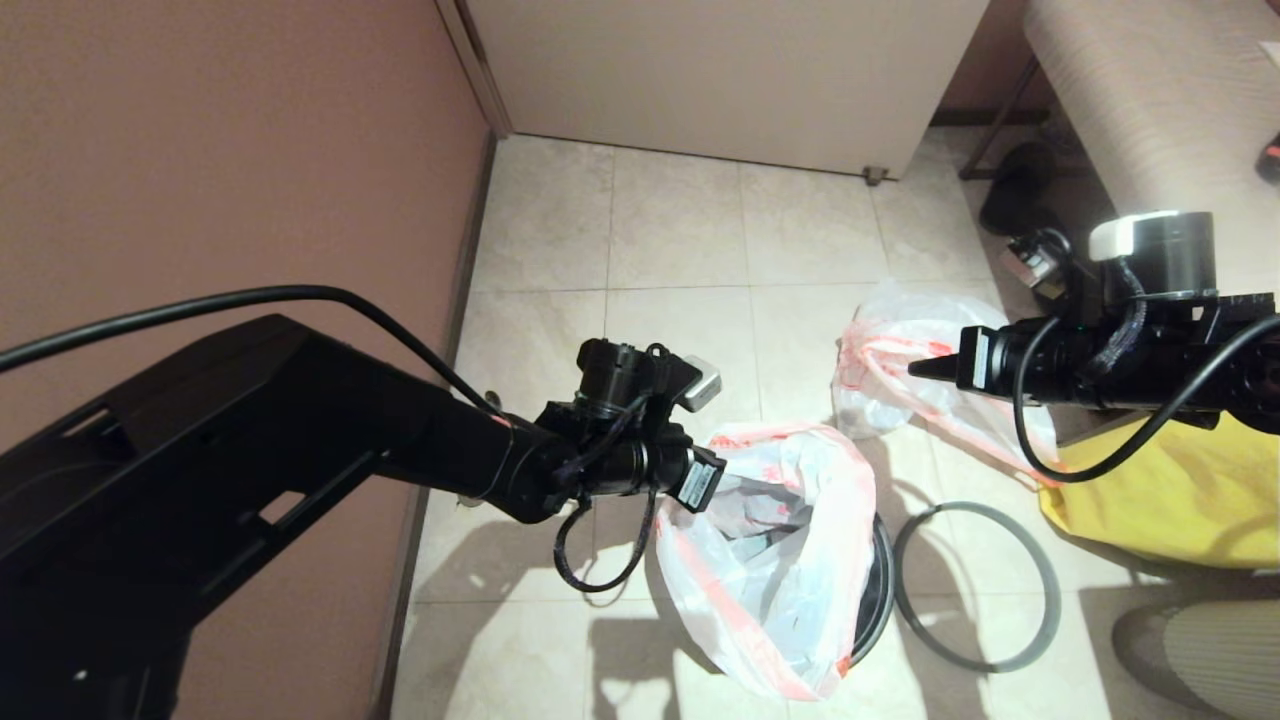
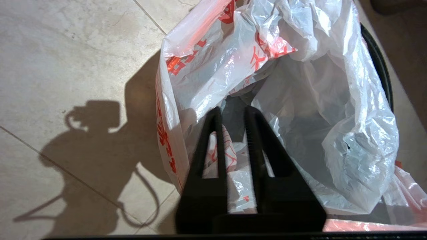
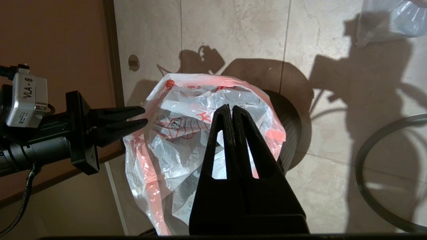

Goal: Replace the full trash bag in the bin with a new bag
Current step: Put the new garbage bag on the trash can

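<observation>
The new bag (image 1: 790,560), thin white plastic with a pink-red hem and red print, stands crumpled and open-mouthed in the black bin (image 1: 882,590). My left gripper (image 2: 233,111) hangs at the bag's mouth on the wall side, jaws a narrow gap apart, with nothing between them; the hem (image 2: 166,133) lies just beside one finger. From the right wrist view its tips (image 3: 145,116) point at the bag's edge. Held high over the bin's other side, my right gripper (image 3: 231,108) is shut and empty. The full trash bag (image 1: 890,350) lies on the floor beyond, behind that gripper (image 1: 915,368).
The grey hoop (image 1: 1056,590) lies flat on the tiles right of the bin. A yellow fabric bag (image 1: 1170,490) sits at the right. A brown wall (image 1: 250,150) runs close along the left, and a pale door (image 1: 720,70) closes off the far end.
</observation>
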Controlling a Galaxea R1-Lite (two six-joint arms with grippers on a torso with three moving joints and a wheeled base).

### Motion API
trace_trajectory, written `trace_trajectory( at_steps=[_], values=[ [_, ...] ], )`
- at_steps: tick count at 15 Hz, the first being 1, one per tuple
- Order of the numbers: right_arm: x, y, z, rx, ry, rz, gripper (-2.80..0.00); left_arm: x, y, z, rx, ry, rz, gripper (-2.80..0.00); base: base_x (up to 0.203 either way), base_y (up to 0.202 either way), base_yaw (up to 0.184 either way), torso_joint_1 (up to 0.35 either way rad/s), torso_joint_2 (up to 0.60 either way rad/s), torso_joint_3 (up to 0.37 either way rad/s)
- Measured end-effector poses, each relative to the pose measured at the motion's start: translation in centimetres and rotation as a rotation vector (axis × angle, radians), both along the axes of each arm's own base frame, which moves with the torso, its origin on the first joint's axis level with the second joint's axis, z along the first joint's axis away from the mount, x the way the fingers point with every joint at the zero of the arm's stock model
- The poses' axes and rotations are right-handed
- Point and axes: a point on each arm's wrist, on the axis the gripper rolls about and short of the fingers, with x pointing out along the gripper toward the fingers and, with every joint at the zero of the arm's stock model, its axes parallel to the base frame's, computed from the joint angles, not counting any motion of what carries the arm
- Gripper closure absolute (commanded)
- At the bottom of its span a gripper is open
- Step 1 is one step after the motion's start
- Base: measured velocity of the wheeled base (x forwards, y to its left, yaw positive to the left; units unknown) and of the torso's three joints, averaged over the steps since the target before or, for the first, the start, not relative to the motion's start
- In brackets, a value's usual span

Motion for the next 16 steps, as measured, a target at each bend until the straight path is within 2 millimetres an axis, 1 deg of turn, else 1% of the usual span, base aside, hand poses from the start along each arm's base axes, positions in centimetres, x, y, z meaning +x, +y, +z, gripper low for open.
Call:
trace_trajectory(
  at_steps=[2, 5, 7, 9, 13, 16],
  values=[
    [-0.1, -0.3, 0.4, 0.002, -0.011, -0.008, 0.0, 0.5, -0.1, -0.1, 0.027, -0.034, 0.001, -2.8, 0.0, 0.0, 0.0, 0.0, 0.0, 0.0],
    [-0.2, -0.5, 0.6, 0.004, -0.019, -0.013, 0.0, 0.8, 0.1, -1.0, 0.081, -0.022, -0.016, -2.8, 0.0, 0.0, 0.0, 0.0, 0.0, 0.0],
    [-0.2, -0.5, 0.7, 0.003, -0.021, -0.014, 0.0, 1.0, -0.1, -1.4, 0.081, -0.017, -0.02, -2.8, 0.0, 0.0, 0.0, 0.0, 0.0, 0.0],
    [-0.2, -0.7, 0.7, 0.003, -0.022, -0.017, 0.0, 1.1, -0.1, -1.2, 0.067, -0.016, -0.017, -2.8, 0.0, 0.0, 0.0, 0.0, 0.0, 0.0],
    [-0.2, -0.7, 0.7, 0.003, -0.025, -0.018, 0.0, 0.2, -0.6, -0.1, 0.03, -0.012, -0.016, -2.8, 0.0, 0.0, 0.0, 0.0, 0.0, 0.0],
    [-0.1, -0.7, 0.7, 0.003, -0.025, -0.019, 0.0, -0.7, -1.5, -0.1, 0.03, -0.011, -0.044, -2.8, 0.0, 0.0, 0.0, 0.0, 0.0, 0.0]
  ],
)
